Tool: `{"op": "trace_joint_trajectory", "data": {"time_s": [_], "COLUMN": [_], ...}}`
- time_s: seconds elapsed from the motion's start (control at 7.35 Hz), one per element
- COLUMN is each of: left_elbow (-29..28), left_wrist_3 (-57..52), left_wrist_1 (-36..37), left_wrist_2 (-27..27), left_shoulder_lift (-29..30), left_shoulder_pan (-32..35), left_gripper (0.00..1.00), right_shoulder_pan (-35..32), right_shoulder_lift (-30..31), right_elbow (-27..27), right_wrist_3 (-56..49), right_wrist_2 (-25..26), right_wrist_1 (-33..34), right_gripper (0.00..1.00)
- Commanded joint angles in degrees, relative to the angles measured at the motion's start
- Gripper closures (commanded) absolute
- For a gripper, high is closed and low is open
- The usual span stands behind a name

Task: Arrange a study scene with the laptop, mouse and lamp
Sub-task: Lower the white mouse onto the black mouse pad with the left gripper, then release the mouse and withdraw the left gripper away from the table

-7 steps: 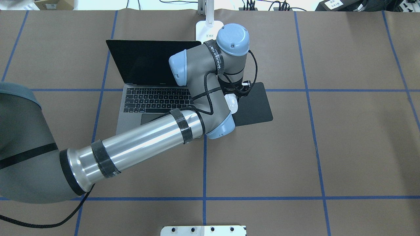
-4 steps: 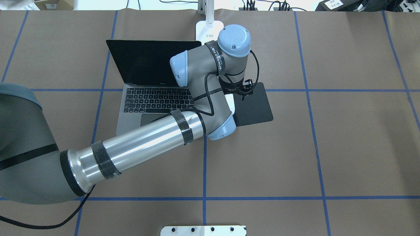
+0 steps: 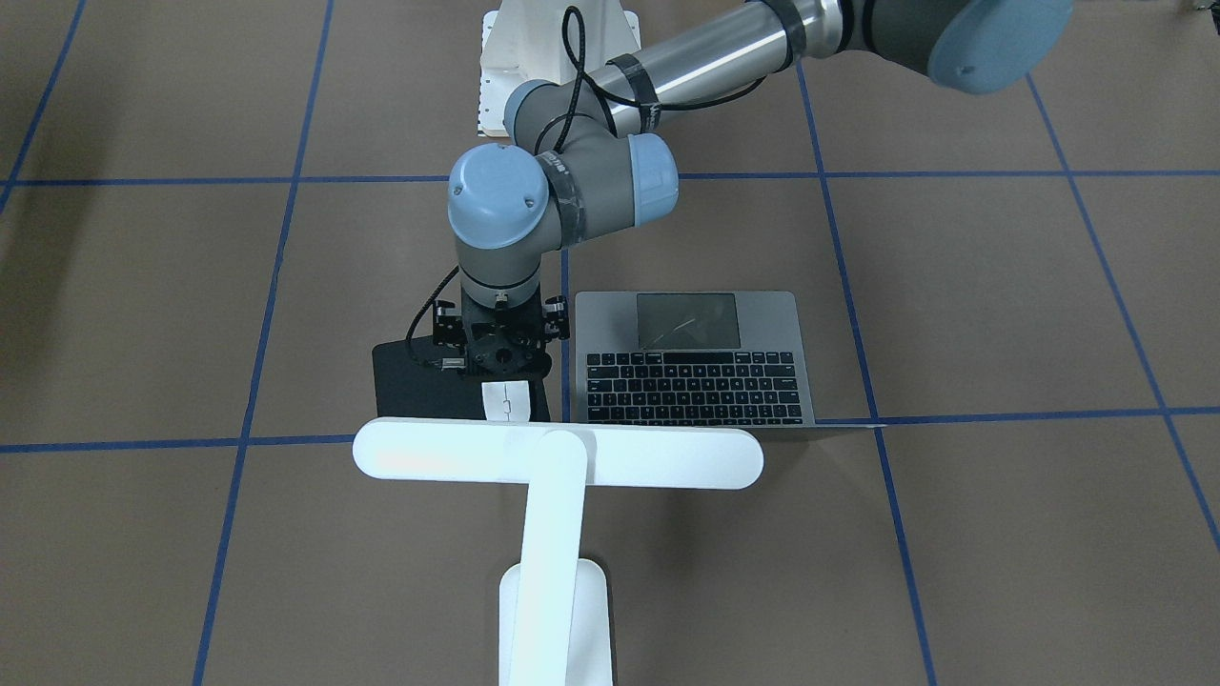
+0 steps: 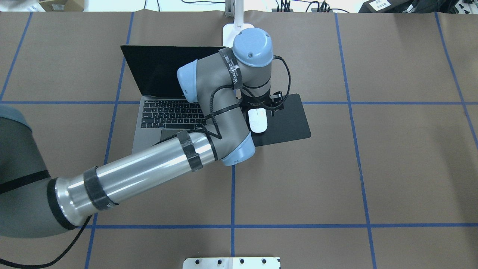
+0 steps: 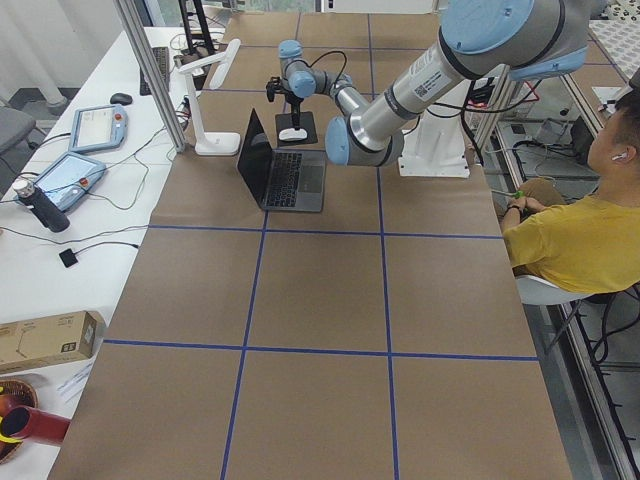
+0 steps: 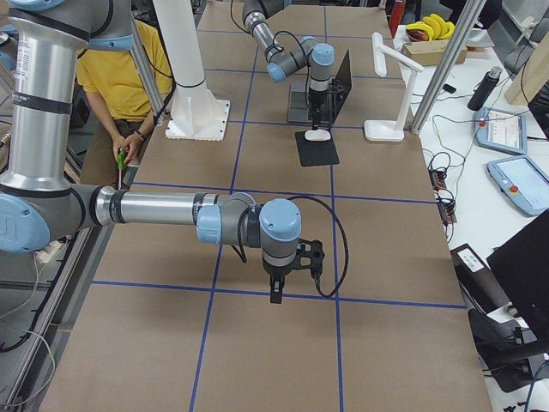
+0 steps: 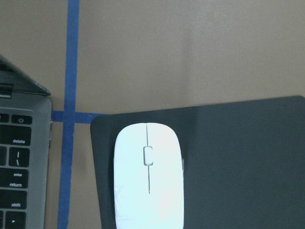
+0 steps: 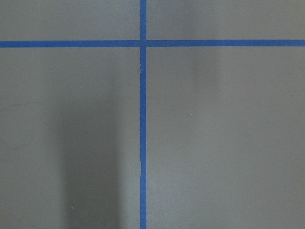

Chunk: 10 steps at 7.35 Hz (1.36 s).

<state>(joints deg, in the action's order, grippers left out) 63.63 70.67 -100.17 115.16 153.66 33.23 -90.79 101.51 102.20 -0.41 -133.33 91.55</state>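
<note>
Grey metal laptop with black keys (image 4: 164,114) sits open on the brown paper-covered table (image 4: 373,168). Its dark screen stands up at the far side, so someone sitting at the near side could read it.

A tall white T-shaped desk lamp (image 3: 558,455) stands at the far edge, just past the laptop. Its long bar reaches in over the table, likely so light can fall on the work spot.

A flat black square pad (image 4: 289,123) lies just right of the laptop, where a hand would rest.

The left gripper (image 3: 500,354) hovers over the pad, pointing straight down. It holds nothing. I cannot tell how wide open it is.

The right gripper (image 6: 276,296) hangs over bare table at the near side, well away. I cannot tell how wide open it is either.

A small glossy white oval mouse (image 4: 258,120) lies flat on the pad's left part, close to the laptop. The scene looks nearly set.
</note>
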Motion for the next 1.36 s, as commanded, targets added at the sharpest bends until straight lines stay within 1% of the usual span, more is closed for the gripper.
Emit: {"op": "trace_joint_trajectory", "data": {"time_s": [0.0,0.14,0.27,0.41,0.54,0.68,0.82,0.95,1.09,1.22], "left_elbow": [18.5,30.1,38.8,46.2,52.0,55.3,57.0,56.5,55.7,54.2], "left_wrist_3": [-4.8,-9.9,-14.3,-18.7,-23.3,-29.3,-38.1,-47.8,-58.2,-65.4], "left_wrist_1": [6.3,10.6,12.9,13.2,13.2,13.0,12.5,12.4,12.2,12.2], "left_wrist_2": [0.3,0.2,0.2,0.3,0.3,0.6,1.4,6.5,9.8,11.4], "left_shoulder_lift": [-11.6,-19.9,-26.7,-34.5,-42.5,-48.9,-55.3,-60.3,-64.8,-69.7], "left_shoulder_pan": [1.6,2.3,4.2,6.3,8.1,10.9,15.9,22.6,30.0,36.7], "left_gripper": [0.0,0.0,0.0,0.0,0.0,0.0,0.0,0.0,0.0,0.0], "right_shoulder_pan": [0.0,0.0,0.0,0.0,0.0,0.0,0.1,0.0,0.0,0.0], "right_shoulder_lift": [0.2,0.2,0.2,0.2,0.2,0.2,0.1,0.1,0.0,0.0], "right_elbow": [-0.1,-0.2,-0.3,-0.3,-0.4,-0.4,-0.6,-0.6,-0.6,-0.6], "right_wrist_3": [0.0,0.0,0.1,0.4,0.5,0.6,0.8,0.8,0.8,0.8], "right_wrist_2": [0.3,0.3,0.3,0.3,0.4,0.4,0.4,0.4,0.4,0.3], "right_wrist_1": [-0.2,-0.2,-0.2,-0.3,-0.3,-0.3,-0.3,-0.3,-0.3,-0.3], "right_gripper": [0.0,0.0,0.0,0.0,0.0,0.0,0.0,0.0,0.0,0.0]}}
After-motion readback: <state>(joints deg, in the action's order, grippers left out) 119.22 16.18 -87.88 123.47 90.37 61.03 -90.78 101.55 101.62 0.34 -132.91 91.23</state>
